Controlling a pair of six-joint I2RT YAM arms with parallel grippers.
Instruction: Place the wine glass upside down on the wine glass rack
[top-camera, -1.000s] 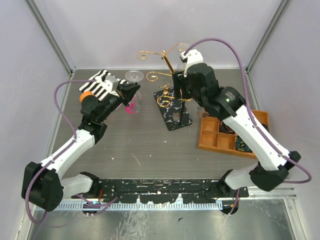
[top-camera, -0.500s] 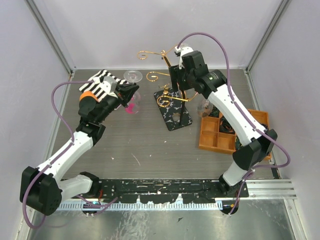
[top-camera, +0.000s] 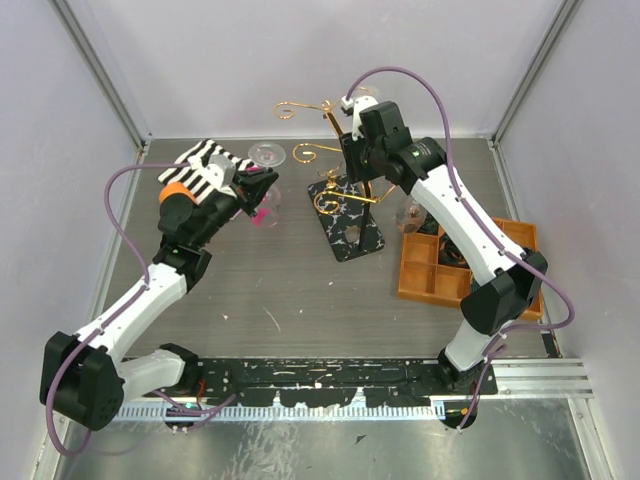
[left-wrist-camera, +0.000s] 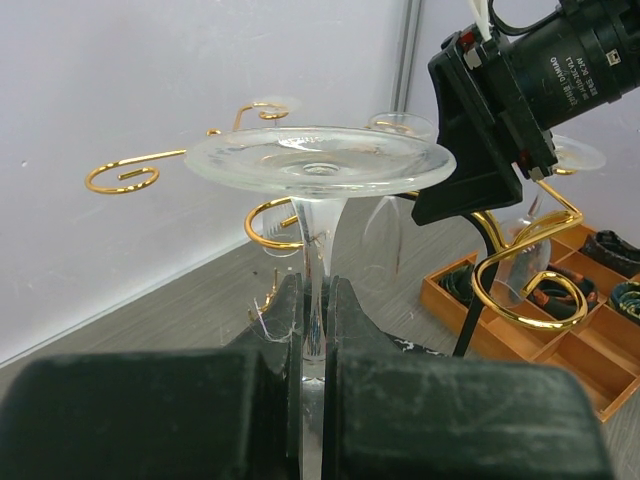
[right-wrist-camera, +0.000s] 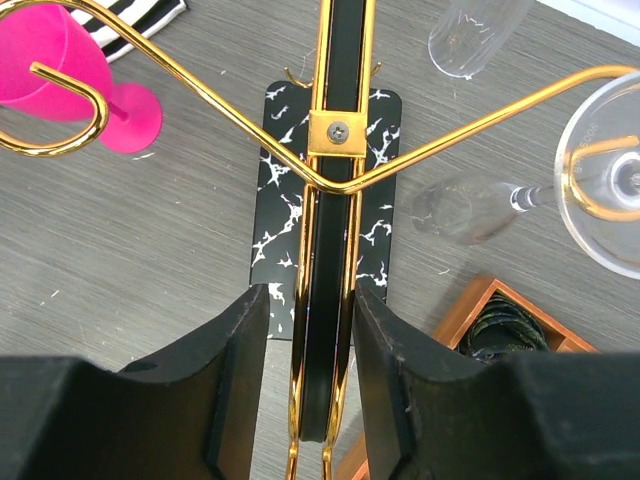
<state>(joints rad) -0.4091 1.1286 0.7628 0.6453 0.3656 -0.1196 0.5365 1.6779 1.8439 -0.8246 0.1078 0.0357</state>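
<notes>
The wine glass (left-wrist-camera: 315, 165) is clear and held upside down, foot up; its foot also shows in the top view (top-camera: 267, 152). My left gripper (left-wrist-camera: 313, 300) is shut on its stem, left of the wine glass rack (top-camera: 347, 225). The rack's gold arms (left-wrist-camera: 520, 290) curl beside the glass. My right gripper (right-wrist-camera: 310, 300) straddles the rack's black and gold central post (right-wrist-camera: 333, 130) from above. Its right finger (right-wrist-camera: 385, 330) lies against the gold wire, with a thin gap at the left finger. In the top view the right gripper (top-camera: 352, 160) sits high on the post.
A pink glass (right-wrist-camera: 45, 55) stands left of the rack's marbled base (right-wrist-camera: 280, 200). A clear glass (right-wrist-camera: 465, 210) hangs upside down right of it, and another glass's foot (right-wrist-camera: 610, 190) sits in a rack arm. An orange compartment tray (top-camera: 440, 270) is right; a striped cloth (top-camera: 205, 165) back left.
The right arm stretched out and brought its gripper over the rack's post, and its jaws narrowed around it. The left arm kept the glass almost still.
</notes>
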